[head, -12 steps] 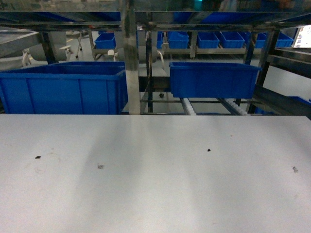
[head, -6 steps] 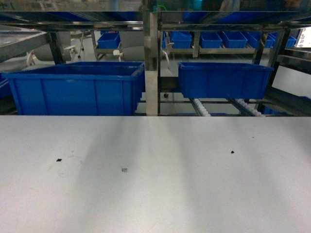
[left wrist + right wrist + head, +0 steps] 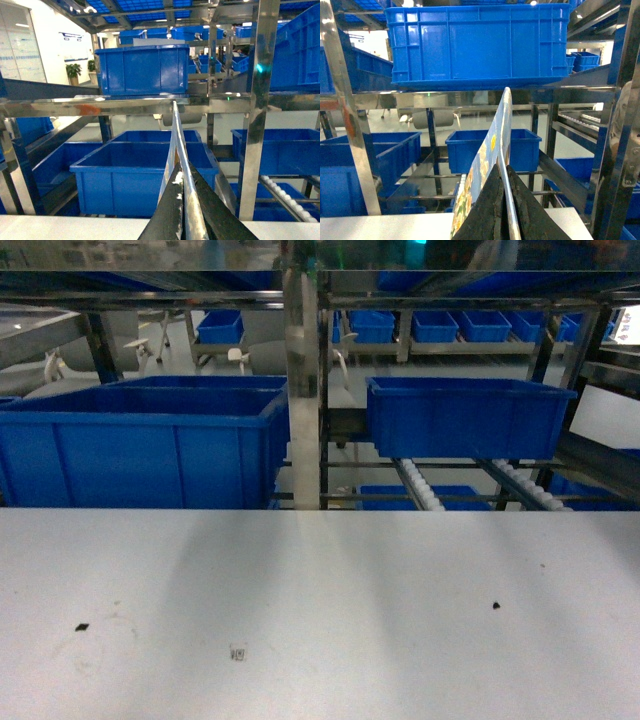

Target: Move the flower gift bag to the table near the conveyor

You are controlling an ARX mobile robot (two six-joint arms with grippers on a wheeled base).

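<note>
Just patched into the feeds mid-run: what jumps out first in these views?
Big blue plastic bins sit on the shiny steel-framed roller conveyor just behind the wide matte white table, which fills the head view's lower half. In each wrist view, black gripper fingers pinch a thin upright panel edge-on; the right gripper grips the flower-printed gift bag.
</note>
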